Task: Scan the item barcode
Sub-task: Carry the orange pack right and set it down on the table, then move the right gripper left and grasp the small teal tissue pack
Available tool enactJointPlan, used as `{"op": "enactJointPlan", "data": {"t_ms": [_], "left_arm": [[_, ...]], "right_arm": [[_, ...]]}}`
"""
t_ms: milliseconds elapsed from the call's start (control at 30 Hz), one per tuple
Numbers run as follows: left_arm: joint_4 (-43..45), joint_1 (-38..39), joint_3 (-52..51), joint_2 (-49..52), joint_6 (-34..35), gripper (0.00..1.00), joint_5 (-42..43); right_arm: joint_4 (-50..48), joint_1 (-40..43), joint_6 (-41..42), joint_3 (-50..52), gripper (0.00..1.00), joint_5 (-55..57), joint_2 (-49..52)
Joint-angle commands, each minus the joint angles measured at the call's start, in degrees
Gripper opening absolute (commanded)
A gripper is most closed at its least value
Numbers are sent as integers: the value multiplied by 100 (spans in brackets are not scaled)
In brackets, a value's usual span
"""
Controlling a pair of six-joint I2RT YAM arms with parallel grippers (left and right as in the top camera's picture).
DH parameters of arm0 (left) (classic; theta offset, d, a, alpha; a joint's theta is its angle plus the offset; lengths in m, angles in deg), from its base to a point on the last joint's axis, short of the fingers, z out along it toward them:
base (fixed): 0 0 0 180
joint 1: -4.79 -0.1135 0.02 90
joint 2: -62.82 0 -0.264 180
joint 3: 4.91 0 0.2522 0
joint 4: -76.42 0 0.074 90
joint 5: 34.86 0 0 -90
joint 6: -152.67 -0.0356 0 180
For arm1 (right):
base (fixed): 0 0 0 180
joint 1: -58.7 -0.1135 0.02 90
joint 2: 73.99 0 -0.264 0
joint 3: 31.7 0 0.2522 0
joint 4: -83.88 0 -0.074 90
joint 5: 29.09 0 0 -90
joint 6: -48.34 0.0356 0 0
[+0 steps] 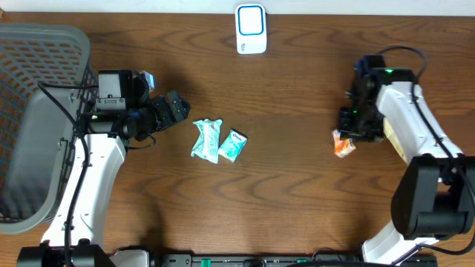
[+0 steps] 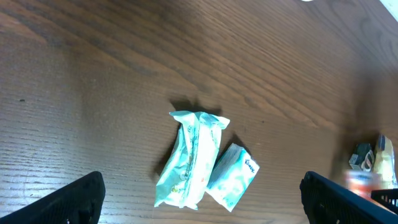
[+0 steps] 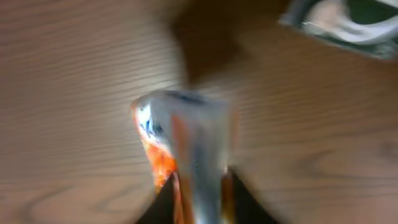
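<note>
An orange and silver snack packet (image 1: 342, 145) lies low at the right, right by my right gripper (image 1: 350, 132). In the right wrist view this packet (image 3: 183, 143) is blurred and stands between the dark fingers of the right gripper (image 3: 199, 208); the blur hides whether they press on it. Two teal packets (image 1: 207, 139) (image 1: 233, 145) lie side by side mid-table. My left gripper (image 1: 174, 110) is just left of them, open and empty; its wrist view shows the longer teal packet (image 2: 189, 158) and the smaller one (image 2: 233, 176) ahead of the wide-spread left gripper (image 2: 202, 205). The white and blue scanner (image 1: 251, 29) sits at the far edge.
A grey mesh basket (image 1: 44, 81) fills the far left beside the left arm. Bare wood lies between the teal packets and the right arm. The right arm's base (image 1: 430, 200) stands at the near right.
</note>
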Motion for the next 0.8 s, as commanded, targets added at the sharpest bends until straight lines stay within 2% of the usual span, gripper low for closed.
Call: {"op": "enactJointPlan", "data": {"t_ms": [0, 67, 233, 367, 533, 600, 633, 767], "left_arm": [[-2, -24, -17, 4, -74, 99, -35], [-2, -24, -17, 4, -74, 99, -35], [-2, -24, -17, 4, -74, 99, -35], [-2, -24, -17, 4, -76, 99, -35], [-2, -24, -17, 4, -76, 99, -33], [-2, -24, -20, 4, -74, 99, -33], [-2, -24, -17, 4, -76, 99, -35], [-2, -24, -17, 4, -76, 99, -33]], "right_arm": [[-11, 249, 68, 37, 66, 190, -11], [-22, 262, 50, -4, 74, -28, -11], [4, 151, -496, -439, 73, -1158, -15], [-374, -382, -713, -828, 67, -2238, -15], [-1250, -1196, -706, -772, 58, -2524, 2], [-1679, -1576, -706, -728, 52, -2522, 20], [-1904, -1779, -697, -710, 46, -2520, 44], [-2675, -2496, -111, -678, 13, -2284, 273]]}}
